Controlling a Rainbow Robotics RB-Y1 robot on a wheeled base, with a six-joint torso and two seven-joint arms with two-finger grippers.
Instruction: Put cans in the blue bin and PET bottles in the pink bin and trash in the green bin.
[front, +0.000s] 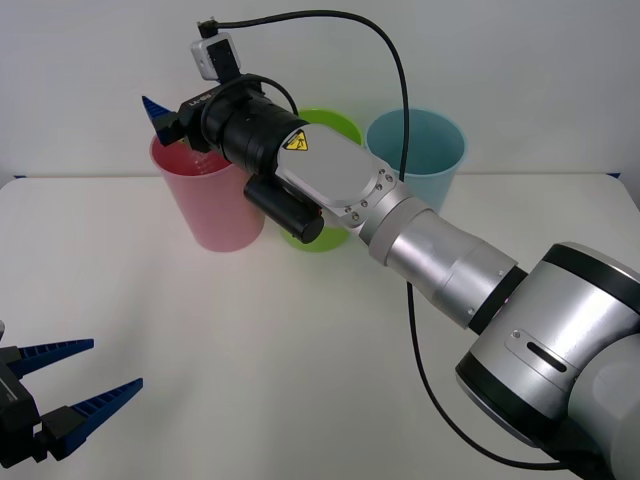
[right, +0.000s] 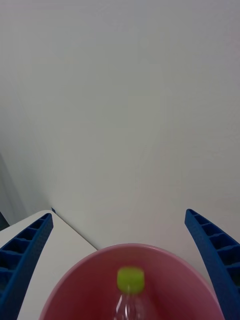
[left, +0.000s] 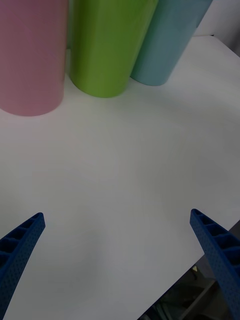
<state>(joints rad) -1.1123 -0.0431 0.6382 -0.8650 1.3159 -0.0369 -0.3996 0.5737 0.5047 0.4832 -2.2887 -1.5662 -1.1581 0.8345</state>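
We read very little here. In the upper middle of the front view, a small yellow triangular warning sticker (front: 295, 141) with a black symbol sits on the silver and black wrist housing of the right arm (front: 330, 180); we cannot make out what the symbol depicts. Just left of it, pale lettering (front: 200, 99) runs along the black gripper mount, too small for us to read. We find no other readable markings.

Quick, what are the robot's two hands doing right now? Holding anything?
Right gripper: open, holding nothing, above the pink bin with the PET bottle inside.
Left gripper: open, holding nothing, well above the table.
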